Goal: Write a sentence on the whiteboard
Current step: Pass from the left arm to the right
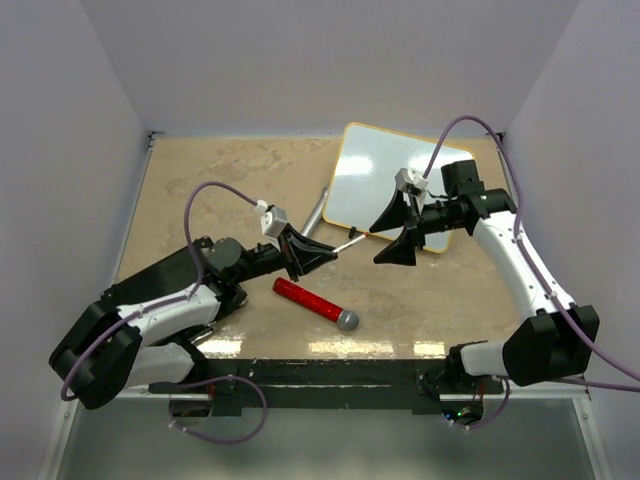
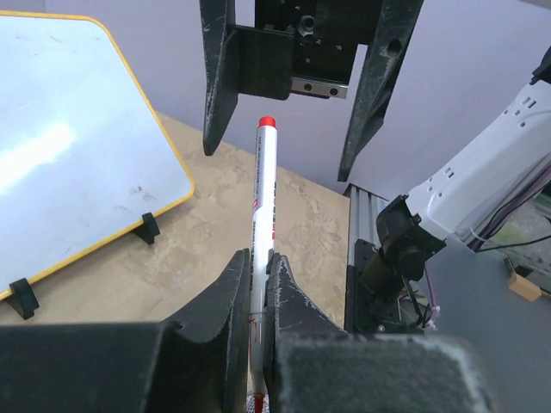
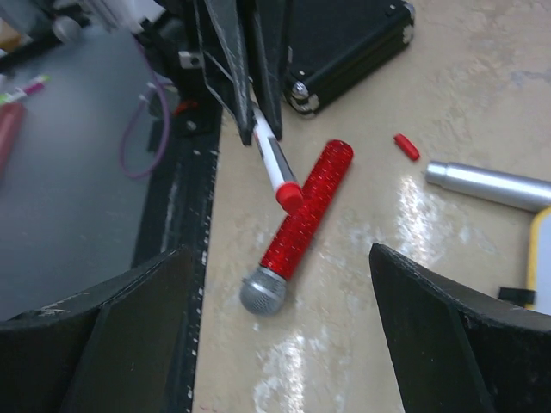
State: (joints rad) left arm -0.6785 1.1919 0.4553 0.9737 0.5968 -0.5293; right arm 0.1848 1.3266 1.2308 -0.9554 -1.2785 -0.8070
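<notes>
My left gripper [image 2: 258, 265] has its jaws pressed together on a thin white marker with a red end [image 2: 263, 206], pinching it low on the barrel. That leaves the red end sticking out toward my right gripper [image 1: 392, 240]. My right jaws are spread wide and empty, facing that end, which I judge to be a setup for a hand-over or for pulling a cap. A small red cap-like piece [image 3: 406, 146] lies loose on the table.

The small white board with a thin yellow-wood frame [image 1: 370, 170] stands tilted on black feet at the far right, just behind my right gripper. Its face looks blank, with no sentence on it yet.

The surface is a glossy beige marbled tabletop [image 1: 220, 190], boxed in by plain pale walls [image 1: 330, 60]. A red glitter toy microphone with a silver head [image 1: 315, 303] lies near the middle. A silver metal cylinder [image 1: 315, 212] lies just left of the board, and a black flat case [image 3: 344, 43] sits at the near left.
</notes>
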